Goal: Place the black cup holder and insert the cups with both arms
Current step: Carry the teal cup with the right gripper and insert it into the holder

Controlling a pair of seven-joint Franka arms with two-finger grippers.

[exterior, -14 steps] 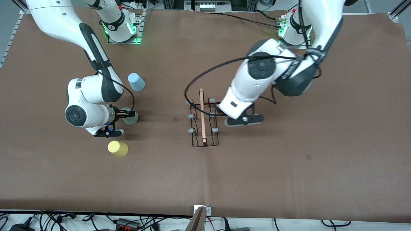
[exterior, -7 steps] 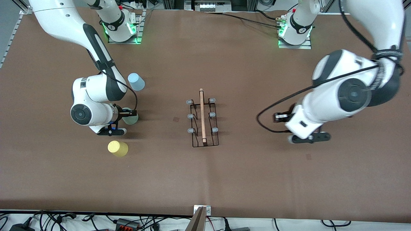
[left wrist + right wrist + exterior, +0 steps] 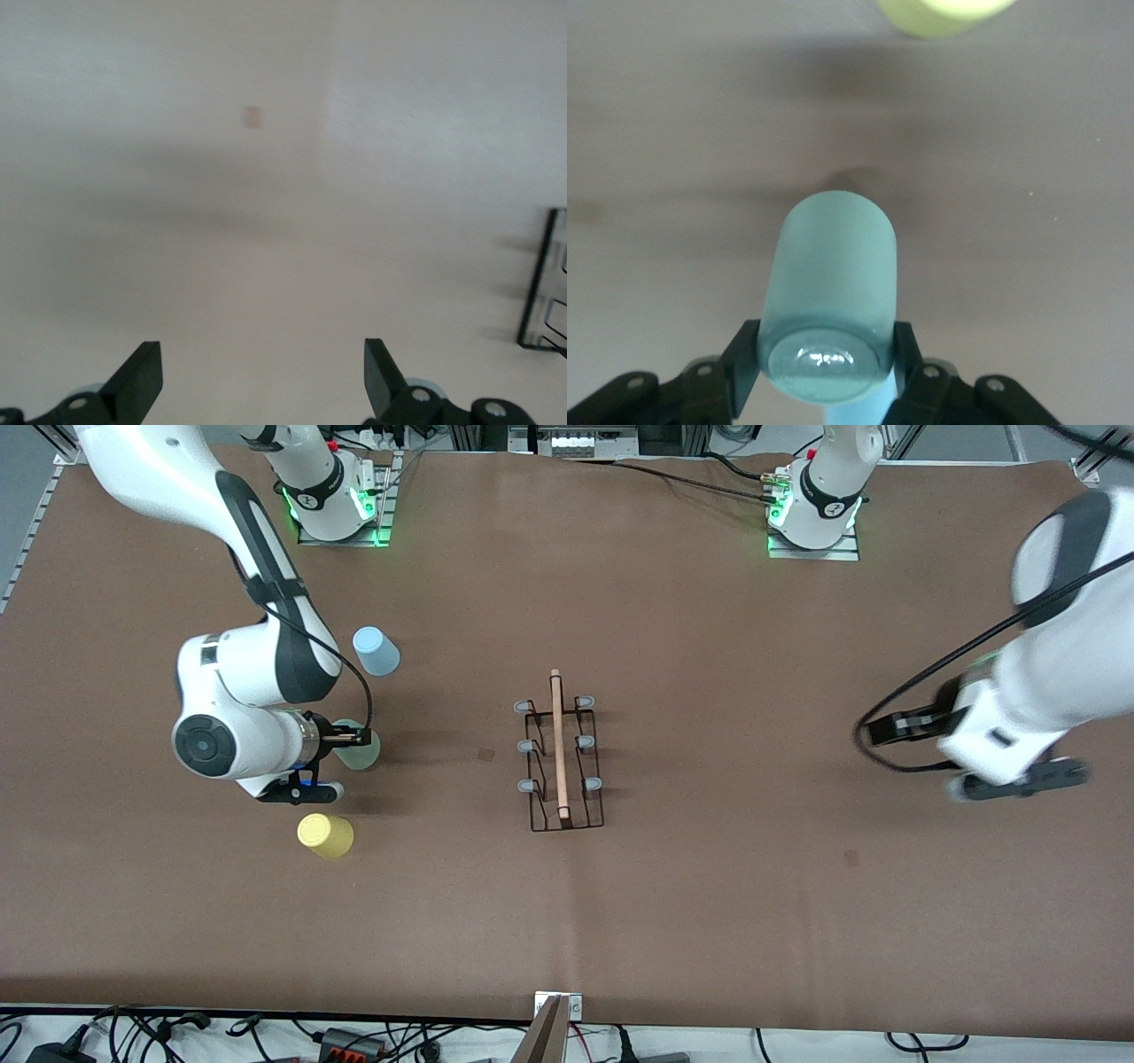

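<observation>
The black cup holder (image 3: 561, 762) stands on the table's middle, wooden rod on top and all its prongs bare; its edge also shows in the left wrist view (image 3: 542, 283). My right gripper (image 3: 353, 737) is shut on the pale green cup (image 3: 360, 753), gripped across its sides in the right wrist view (image 3: 830, 283) between my right gripper's (image 3: 824, 354) fingers. The pale blue cup (image 3: 376, 651) stands farther from the front camera, the yellow cup (image 3: 324, 835) nearer; the yellow cup also shows in the right wrist view (image 3: 943, 13). My left gripper (image 3: 890, 729) is open and empty over bare table toward the left arm's end, as the left wrist view (image 3: 261, 354) shows.
The brown mat (image 3: 726, 903) covers the whole table. Both arm bases (image 3: 332, 500) (image 3: 815, 509) stand at the edge farthest from the front camera. Cables lie along the nearest edge (image 3: 354, 1036).
My left arm has swung away from the cup holder toward its own end of the table. My right gripper stays on the pale green cup, hardly moved.
</observation>
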